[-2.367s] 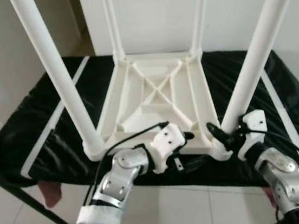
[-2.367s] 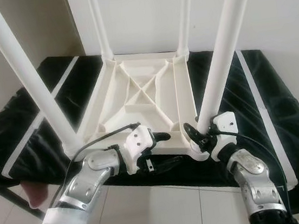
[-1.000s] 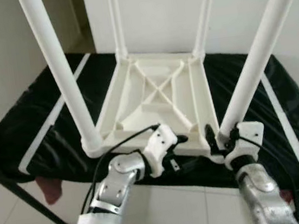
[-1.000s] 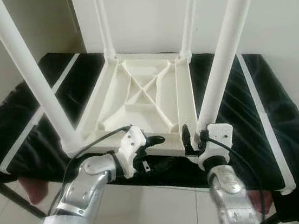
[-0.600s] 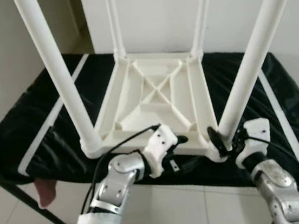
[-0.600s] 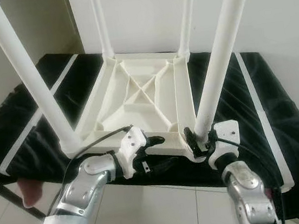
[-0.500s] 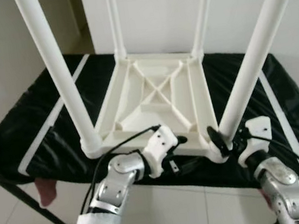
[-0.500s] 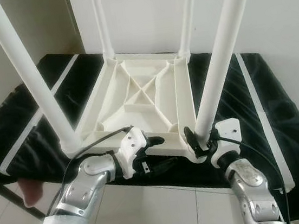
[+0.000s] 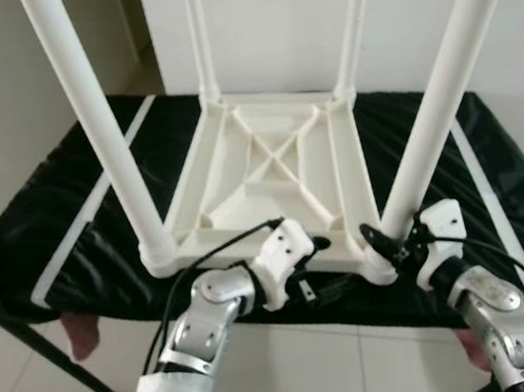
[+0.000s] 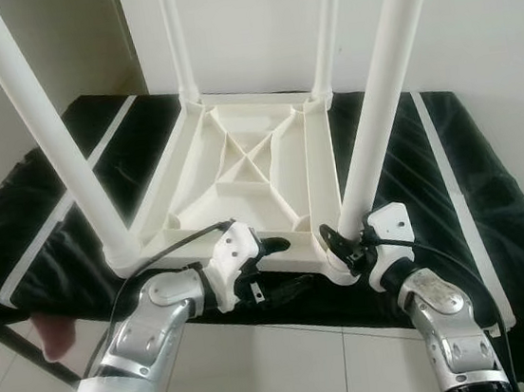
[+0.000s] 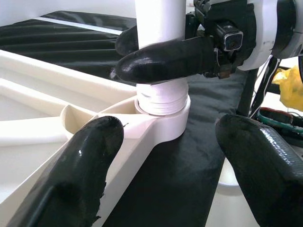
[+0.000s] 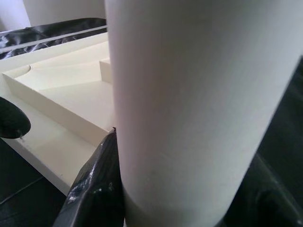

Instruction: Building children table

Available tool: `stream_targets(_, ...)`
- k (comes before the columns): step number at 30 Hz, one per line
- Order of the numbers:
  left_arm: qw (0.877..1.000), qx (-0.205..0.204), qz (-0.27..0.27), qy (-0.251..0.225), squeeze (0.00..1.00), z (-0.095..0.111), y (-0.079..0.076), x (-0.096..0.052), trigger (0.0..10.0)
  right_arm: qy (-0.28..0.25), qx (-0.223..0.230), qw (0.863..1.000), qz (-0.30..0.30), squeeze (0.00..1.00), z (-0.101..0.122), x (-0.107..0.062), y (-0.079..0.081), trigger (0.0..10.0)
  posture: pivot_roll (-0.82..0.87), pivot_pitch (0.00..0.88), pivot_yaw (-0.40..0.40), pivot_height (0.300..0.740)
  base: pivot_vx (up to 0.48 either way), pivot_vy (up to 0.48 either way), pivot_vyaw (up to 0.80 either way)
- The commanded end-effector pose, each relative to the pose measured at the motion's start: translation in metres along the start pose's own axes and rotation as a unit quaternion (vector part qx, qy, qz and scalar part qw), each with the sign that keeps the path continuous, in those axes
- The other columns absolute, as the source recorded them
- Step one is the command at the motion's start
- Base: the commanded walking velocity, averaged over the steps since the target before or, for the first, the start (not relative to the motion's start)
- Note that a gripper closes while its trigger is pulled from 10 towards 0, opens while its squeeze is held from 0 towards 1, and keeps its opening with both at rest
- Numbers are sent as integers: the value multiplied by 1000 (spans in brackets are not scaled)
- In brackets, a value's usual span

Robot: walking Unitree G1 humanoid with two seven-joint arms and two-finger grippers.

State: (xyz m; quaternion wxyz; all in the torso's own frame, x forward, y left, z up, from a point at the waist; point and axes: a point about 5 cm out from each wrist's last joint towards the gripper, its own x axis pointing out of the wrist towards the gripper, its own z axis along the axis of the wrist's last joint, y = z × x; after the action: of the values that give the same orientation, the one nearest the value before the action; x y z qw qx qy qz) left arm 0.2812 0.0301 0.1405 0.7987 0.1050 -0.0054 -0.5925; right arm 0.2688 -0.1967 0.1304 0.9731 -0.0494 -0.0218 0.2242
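One claw (image 10: 336,240) around table leg (image 10: 379,96)

Cream-white children table (image 9: 273,166) with white legs (image 9: 429,118); black worktop (image 9: 75,228) cover striped with pale bands; silver arms, white wrists, black pincer fingers (image 11: 165,59); pale tiled floor (image 9: 293,374); white walls (image 9: 268,13)
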Motion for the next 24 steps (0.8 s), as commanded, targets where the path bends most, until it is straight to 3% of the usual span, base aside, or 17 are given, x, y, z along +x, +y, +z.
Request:
stream_targets(1, 999, 7, 51, 3, 0, 0, 5, -1, 10000, 2, 2, 1000, 1, 0, -2, -1, -2, 0, -11, 0, -25, 740, 0, 0, 0)
stream_targets(2, 999, 7, 51, 3, 0, 0, 5, -1, 10000, 2, 2, 1000, 1, 0, -2, -1, -2, 0, -11, 0, -25, 740, 0, 0, 0)
stream_targets(3, 999, 7, 51, 3, 0, 0, 5, -1, 10000, 1, 5, 1000, -8, 0, -2, -1, -3, 10000, -11, 0, -25, 740, 0, 0, 0)
stream_targets(15, 998, 8, 54, 0, 0, 2, 7, -1, 10000, -12, 33, 990, -140, 0, 1, -4, 1, 10000, -19, 10, -29, 740, 0, 0, 0)
stream_targets(17, 998, 8, 55, 0, 0, 2, 6, -1, 10000, -13, 45, 984, -173, 0, -1, -6, 6, 10000, -19, 12, -30, 740, 0, 0, 0)
stream_targets(18, 998, 7, 55, 0, 0, 2, 6, -1, 10000, -8, 60, 974, -220, 0, -4, -7, 12, 10000, -22, 16, -29, 740, 0, 0, 0)
stream_targets(24, 999, 7, 54, -1, 0, 2, 6, 0, 10000, 11, 80, 951, -300, 0, -10, -7, 21, 10000, -23, 19, -29, 740, 0, 0, 0)
